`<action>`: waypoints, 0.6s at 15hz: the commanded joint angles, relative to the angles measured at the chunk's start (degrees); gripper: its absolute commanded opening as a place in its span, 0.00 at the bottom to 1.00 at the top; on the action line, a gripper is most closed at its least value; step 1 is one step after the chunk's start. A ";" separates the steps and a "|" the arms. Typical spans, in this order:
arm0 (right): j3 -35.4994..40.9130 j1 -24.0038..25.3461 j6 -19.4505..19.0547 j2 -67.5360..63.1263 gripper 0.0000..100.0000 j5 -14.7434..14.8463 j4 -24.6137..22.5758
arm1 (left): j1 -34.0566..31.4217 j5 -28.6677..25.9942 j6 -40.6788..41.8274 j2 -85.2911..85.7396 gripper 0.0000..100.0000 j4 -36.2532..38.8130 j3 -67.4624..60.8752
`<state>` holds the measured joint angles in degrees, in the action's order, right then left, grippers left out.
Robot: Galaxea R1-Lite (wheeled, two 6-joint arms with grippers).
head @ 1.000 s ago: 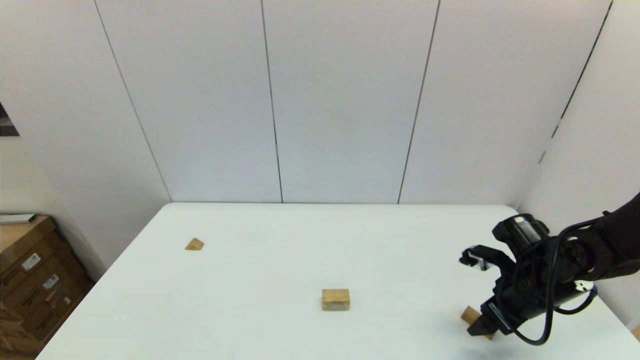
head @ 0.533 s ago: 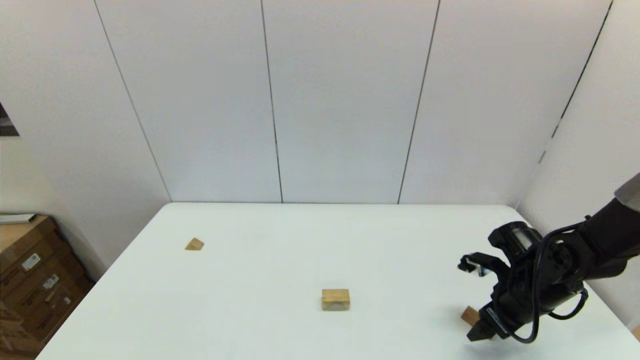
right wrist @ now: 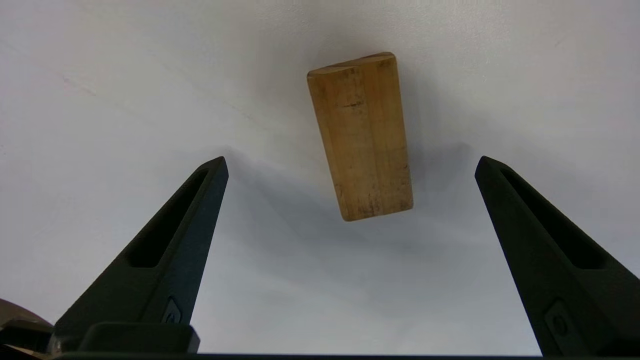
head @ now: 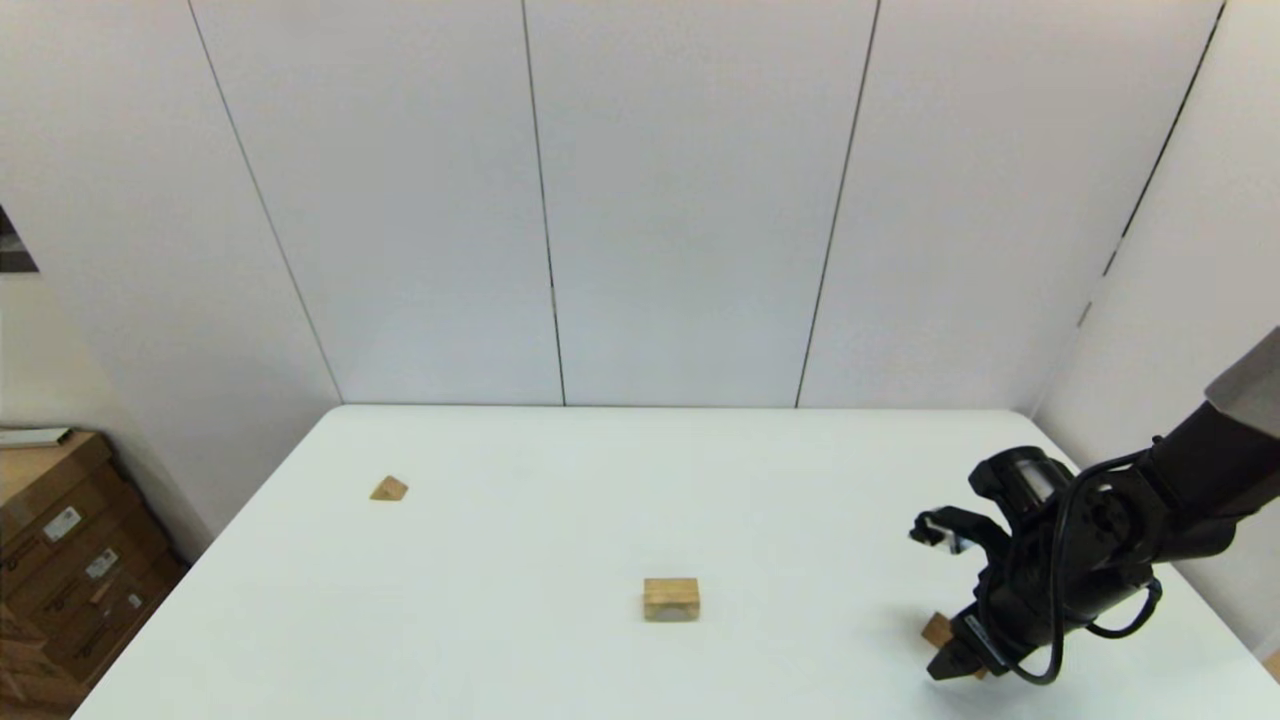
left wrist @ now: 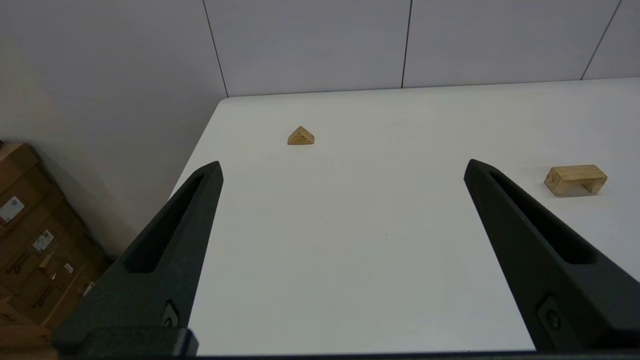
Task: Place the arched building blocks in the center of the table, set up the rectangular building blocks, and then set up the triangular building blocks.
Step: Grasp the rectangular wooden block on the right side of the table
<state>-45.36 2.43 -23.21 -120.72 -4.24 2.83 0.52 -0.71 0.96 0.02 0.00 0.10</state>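
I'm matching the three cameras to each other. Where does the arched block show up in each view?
Head view: arched block at the table's near middle.
Left wrist view: arched block, beyond the open left gripper.
Right wrist view: not in it.
Shared landmark: triangular block.

I find no writing, number or brand that I can read anywhere in my views. The cardboard boxes (head: 60, 560) stacked beside the table's left edge carry small white stickers (left wrist: 10, 210), but their print is too small for me to make out. The wooden blocks, the table top, the wall panels and my own fingers bear no letters or signs that I can see.
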 commanded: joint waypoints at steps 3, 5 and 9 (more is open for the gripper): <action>-0.25 0.04 -0.26 -1.09 1.00 0.20 -0.19 | 0.00 0.00 0.00 -0.11 1.00 0.00 -0.01; -0.43 0.04 -0.26 -1.09 0.00 0.29 -0.46 | 0.00 0.00 0.00 -0.02 1.00 0.00 -0.01; -0.52 0.12 -0.08 -1.18 0.00 0.02 -0.46 | 0.00 0.00 0.00 -0.02 1.00 0.00 -0.01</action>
<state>-45.84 2.43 -23.15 -121.92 -4.11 2.36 0.52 -0.71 0.96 0.00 -0.02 0.10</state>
